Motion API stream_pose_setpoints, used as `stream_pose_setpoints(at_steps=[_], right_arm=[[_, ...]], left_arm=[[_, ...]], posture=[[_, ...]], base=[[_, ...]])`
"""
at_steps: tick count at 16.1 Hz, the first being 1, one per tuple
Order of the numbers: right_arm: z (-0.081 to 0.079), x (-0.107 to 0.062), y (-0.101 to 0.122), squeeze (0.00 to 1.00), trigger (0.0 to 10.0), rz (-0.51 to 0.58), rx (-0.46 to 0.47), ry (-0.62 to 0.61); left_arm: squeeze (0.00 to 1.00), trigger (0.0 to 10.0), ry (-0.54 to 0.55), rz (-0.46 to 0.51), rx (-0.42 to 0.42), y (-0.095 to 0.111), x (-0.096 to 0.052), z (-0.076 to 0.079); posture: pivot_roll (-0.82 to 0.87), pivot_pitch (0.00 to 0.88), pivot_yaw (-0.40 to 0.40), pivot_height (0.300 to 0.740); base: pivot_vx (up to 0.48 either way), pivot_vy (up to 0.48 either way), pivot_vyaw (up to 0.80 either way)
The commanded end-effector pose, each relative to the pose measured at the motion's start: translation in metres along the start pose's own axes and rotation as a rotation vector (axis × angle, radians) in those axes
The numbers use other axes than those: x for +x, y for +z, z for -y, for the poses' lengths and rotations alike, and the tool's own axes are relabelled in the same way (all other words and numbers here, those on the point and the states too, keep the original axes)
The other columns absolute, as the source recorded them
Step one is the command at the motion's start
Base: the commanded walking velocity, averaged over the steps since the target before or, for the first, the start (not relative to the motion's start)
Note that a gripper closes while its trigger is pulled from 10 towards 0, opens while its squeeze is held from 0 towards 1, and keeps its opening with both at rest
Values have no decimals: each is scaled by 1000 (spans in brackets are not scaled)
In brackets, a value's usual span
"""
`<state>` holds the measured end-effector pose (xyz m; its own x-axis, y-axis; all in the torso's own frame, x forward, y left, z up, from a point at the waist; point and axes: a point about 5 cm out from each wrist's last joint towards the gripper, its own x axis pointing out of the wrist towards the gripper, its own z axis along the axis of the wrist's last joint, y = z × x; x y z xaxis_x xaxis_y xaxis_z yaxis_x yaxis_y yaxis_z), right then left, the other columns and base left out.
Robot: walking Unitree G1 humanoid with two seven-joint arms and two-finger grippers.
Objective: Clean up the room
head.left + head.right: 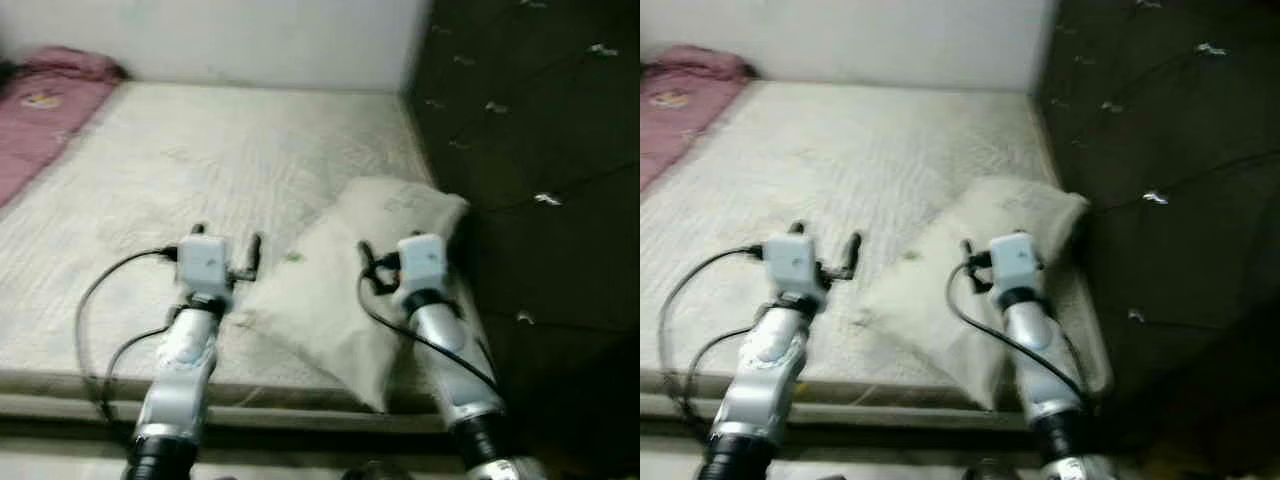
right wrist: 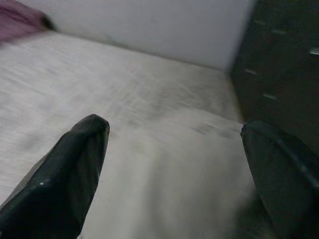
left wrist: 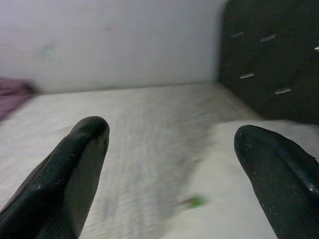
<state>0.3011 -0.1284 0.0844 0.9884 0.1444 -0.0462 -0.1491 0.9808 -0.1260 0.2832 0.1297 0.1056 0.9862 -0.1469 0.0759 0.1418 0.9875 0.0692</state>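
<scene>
— Where are the claws?
— Left claw [image 1: 227,240] spread over the mattress [image 1: 150,190]; right claw [image 2: 174,164] spread above the pillow [image 1: 350,290].
— And the pillow?
— On the mattress beside the dark headboard [image 1: 540,150]. Both arms reach forward.

Cream-white pillow [image 1: 350,290], soft and rumpled, faintly patterned near its far end. Lies flat and askew on the pale quilted mattress [image 1: 200,170], near the front right corner, far end close beside the dark tufted headboard [image 1: 540,150]. Small green mark on the surface near its left edge.
</scene>
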Motion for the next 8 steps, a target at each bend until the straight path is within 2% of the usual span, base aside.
stream_pose_setpoints(at_steps=[1, 4, 8], right_arm=[[-5, 3, 7, 0, 10000, 26, 13, 7], [-5, 3, 8, 0, 10000, 26, 11, 8], [-5, 3, 7, 0, 10000, 23, 11, 10]], left_arm=[[0, 10000, 18, -6, 22, 0, 0, -7], [0, 10000, 14, 5, -2, 1, 0, -6], [0, 10000, 14, 1, -9, 1, 0, -6]], posture=[[49, 0, -15, 740], [49, 0, -15, 740], [49, 0, -17, 740]], base=[[0, -364, 0], [0, -341, 0], [0, 0, 0]])
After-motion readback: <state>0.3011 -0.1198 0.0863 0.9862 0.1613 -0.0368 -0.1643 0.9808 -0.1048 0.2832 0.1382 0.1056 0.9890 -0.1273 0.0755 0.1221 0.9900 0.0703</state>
